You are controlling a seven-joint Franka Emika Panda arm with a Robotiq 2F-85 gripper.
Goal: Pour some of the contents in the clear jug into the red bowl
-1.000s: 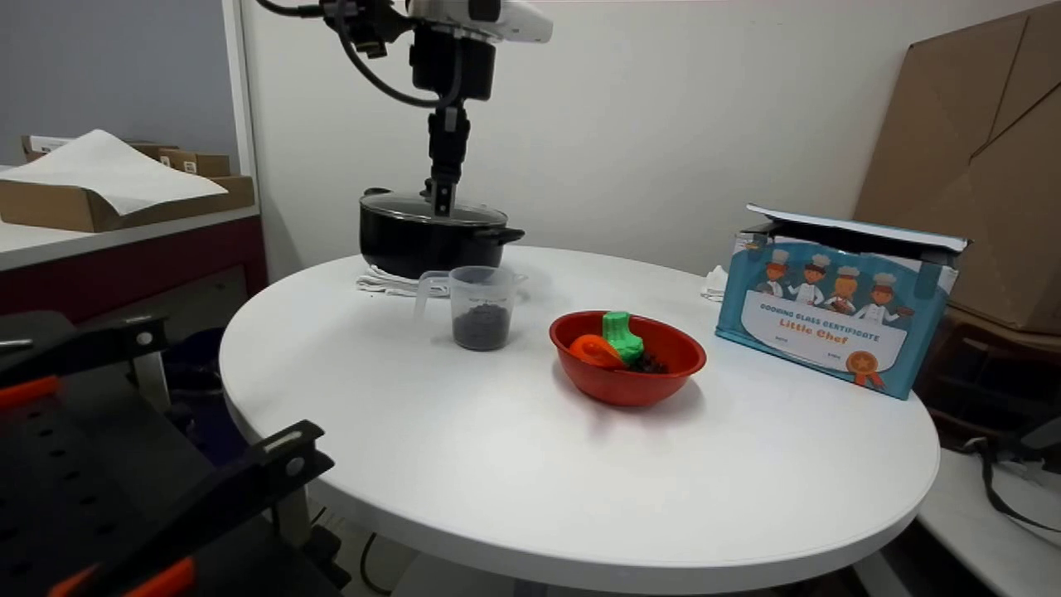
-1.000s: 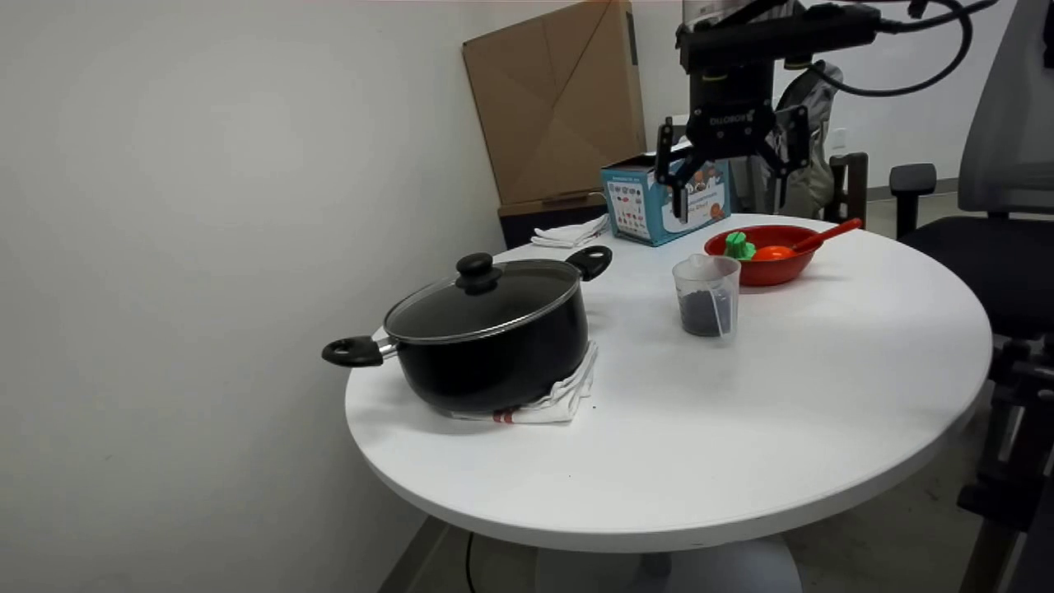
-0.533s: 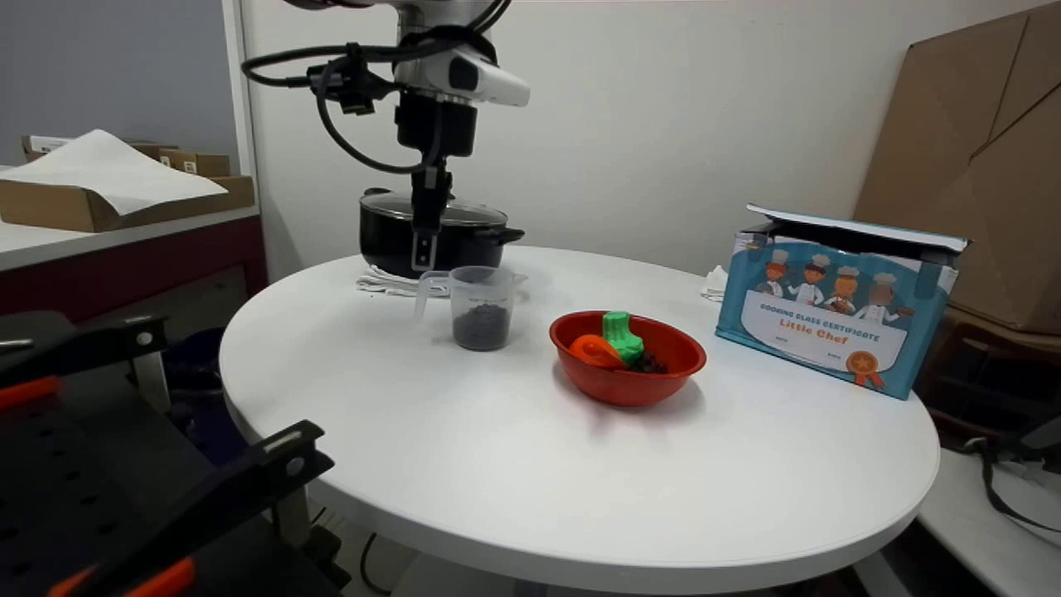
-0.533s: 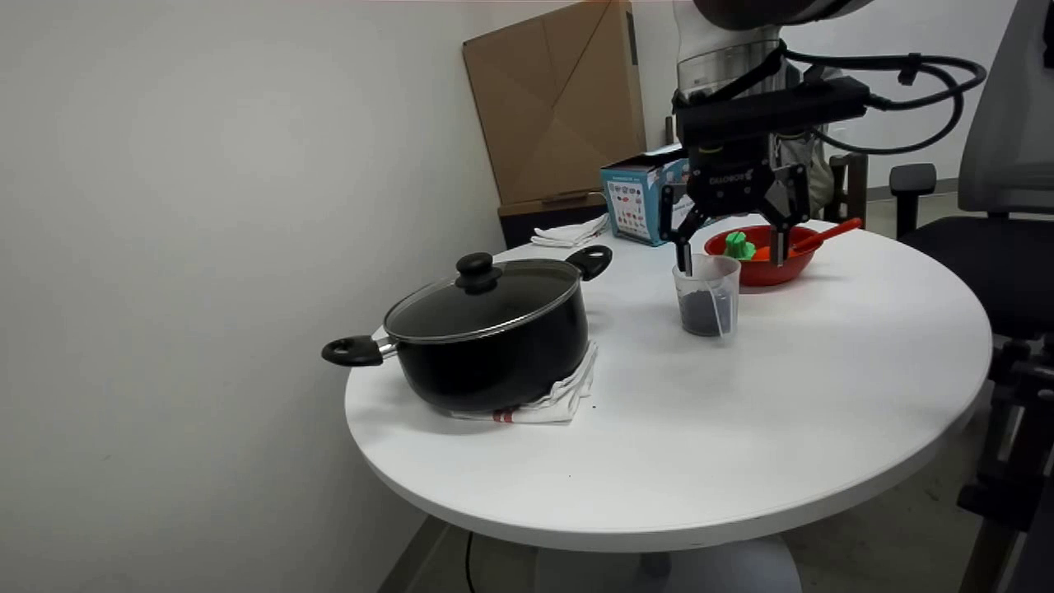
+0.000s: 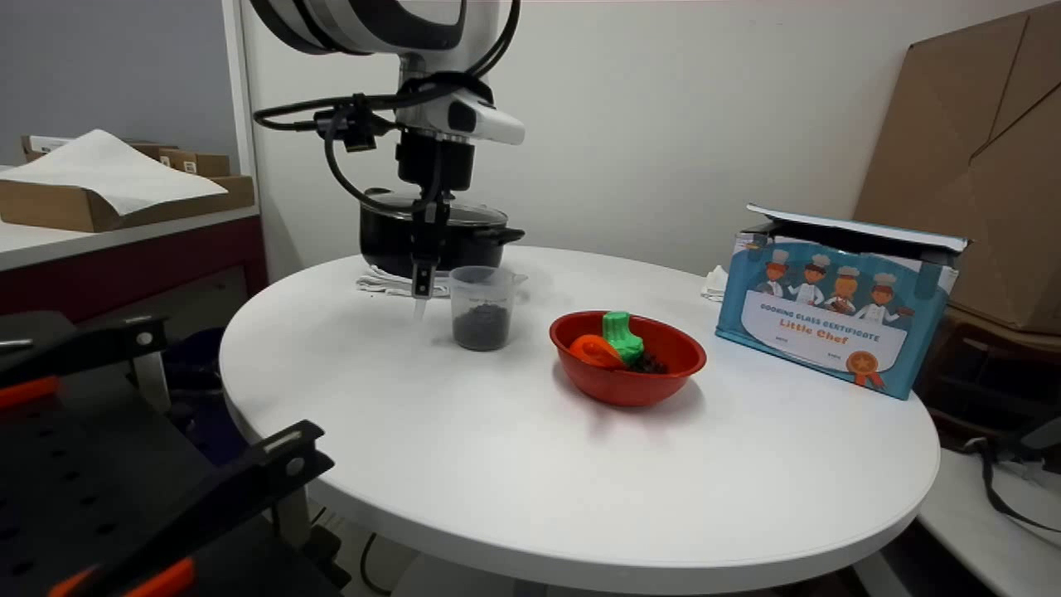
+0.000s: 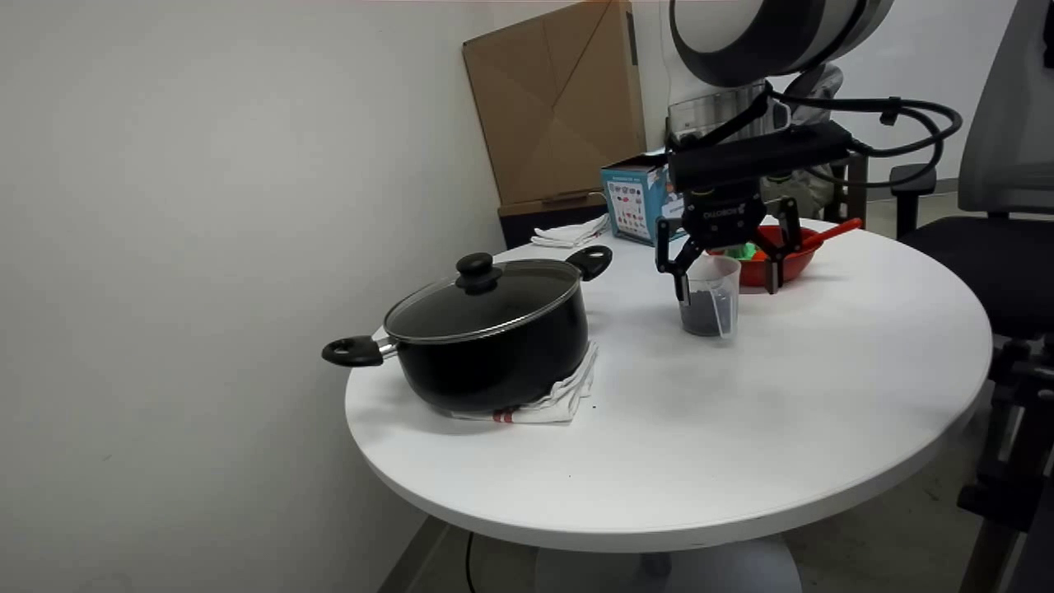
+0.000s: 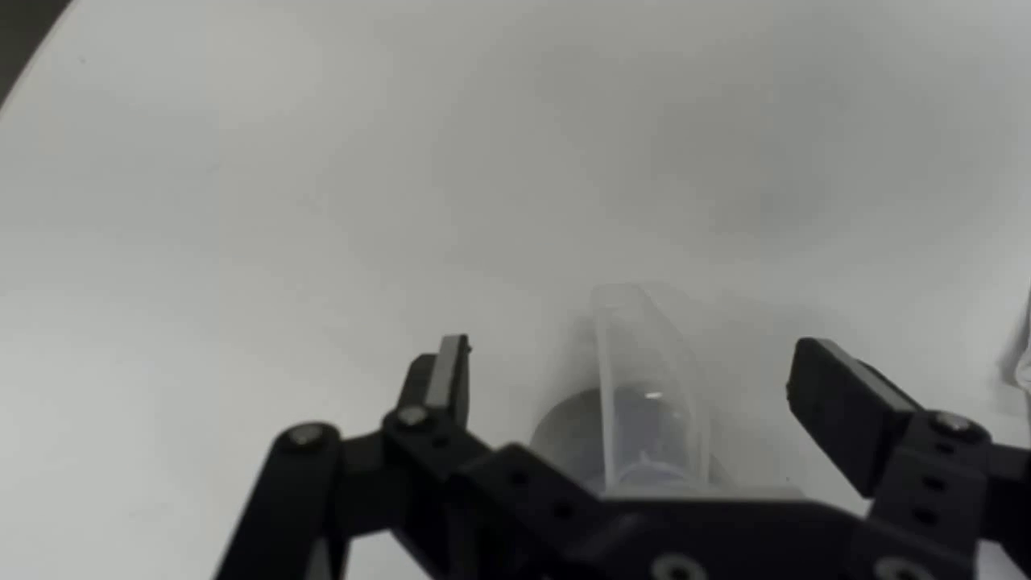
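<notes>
The clear jug (image 5: pixel 494 286) stands upright on the white table, also seen in an exterior view (image 6: pixel 729 280). Its dark grey contents (image 5: pixel 479 328) fill its lower part. In the wrist view the jug's handle (image 7: pixel 648 346) lies between the fingers, touching neither; the jug's body is mostly hidden by the gripper. My gripper (image 6: pixel 728 292) is open, pointing down at the handle side of the jug; it shows edge-on in an exterior view (image 5: pixel 422 290). The red bowl (image 5: pixel 626 385) stands beside the jug with orange and green pieces and some dark bits inside; in an exterior view a red utensil handle (image 6: pixel 827 235) sticks out.
A black lidded pot (image 6: pixel 494 371) stands on a folded cloth (image 6: pixel 568 397) near the jug. A blue box (image 5: pixel 829 307) stands beyond the bowl. Another white cloth (image 6: pixel 572 232) lies near the box. The round table's edge (image 5: pixel 630 576) curves round the front.
My gripper has come down from above to the level of the jug's handle, with its fingers staying open. The jug and the bowl have not moved.
</notes>
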